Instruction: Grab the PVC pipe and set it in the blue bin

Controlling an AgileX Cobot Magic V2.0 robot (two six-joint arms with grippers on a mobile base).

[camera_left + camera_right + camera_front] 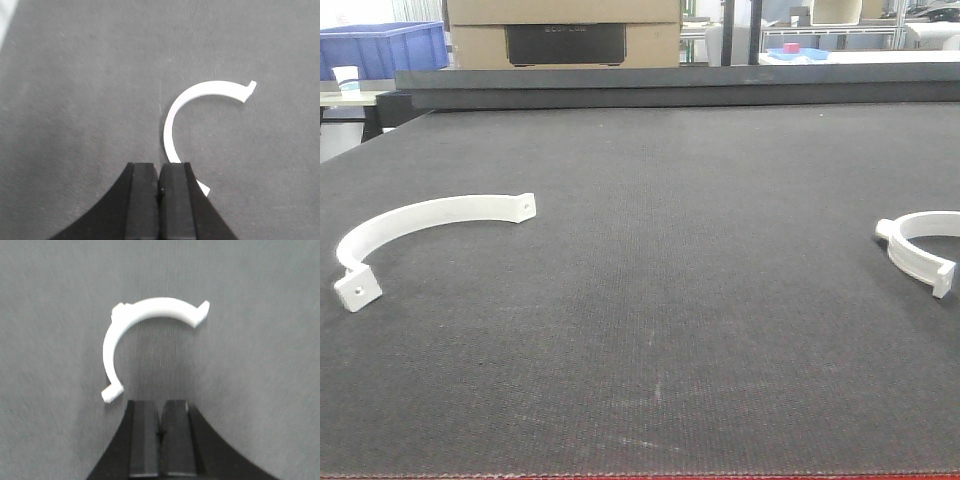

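Logging left claw (pixel 159 200) and right claw (pixel 161 435) both clenched, empty; I find the pipe (pixel 176 106) nearest left, curving ahead-right.

A dark grey woven table mat (pixel 650 300) fills most of the frame. Upper centre, beyond its far edge, stands a cardboard box (pixel 565 35). Upper left, a paper cup (pixel 346 78) sits on a pale side table (pixel 350 98); upper right lies a blue tray (pixel 810 57).

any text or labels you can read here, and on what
Faint lettering on the black panel of the brown cardboard box: too blurred to read.
No text on either white curved plastic piece, the dark grey mat or the blue plastic bin.
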